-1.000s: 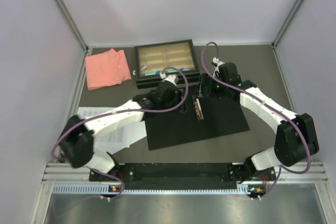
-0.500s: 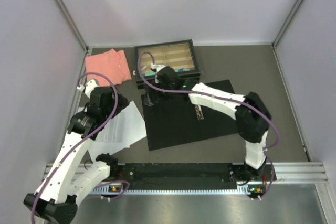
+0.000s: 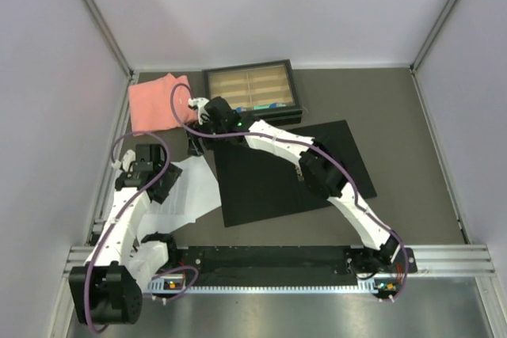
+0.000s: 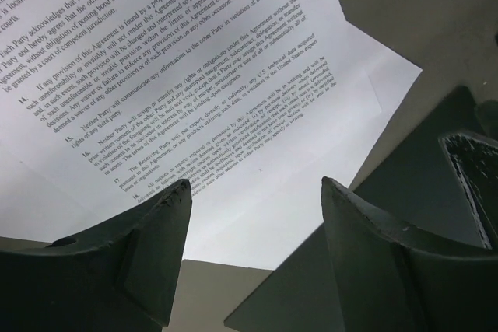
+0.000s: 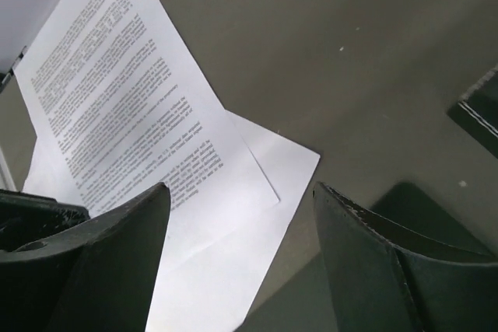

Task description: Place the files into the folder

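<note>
Folder point(image 3: 261, 195) lies open on bench point(image 3: 396, 116), black inside up, ready to take sheets; nothing in it yet. Files point(image 3: 190, 191) overlap on bench just beside folder's left edge, none gripped. Left end effector point(image 4: 255, 192) hangs over files, fingers spread, empty, likely lining up pick. Right end effector point(image 5: 241, 192) near folder's far left corner, spread, empty. Tray point(image 3: 249, 89) behind: tan compartments, small blue-green item at near edge.

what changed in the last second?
Left hand pulled back from over the folder to above the files; right hand swung left across the folder toward them. Both open, nothing grasped. Folder, files, cloth unmoved.
</note>
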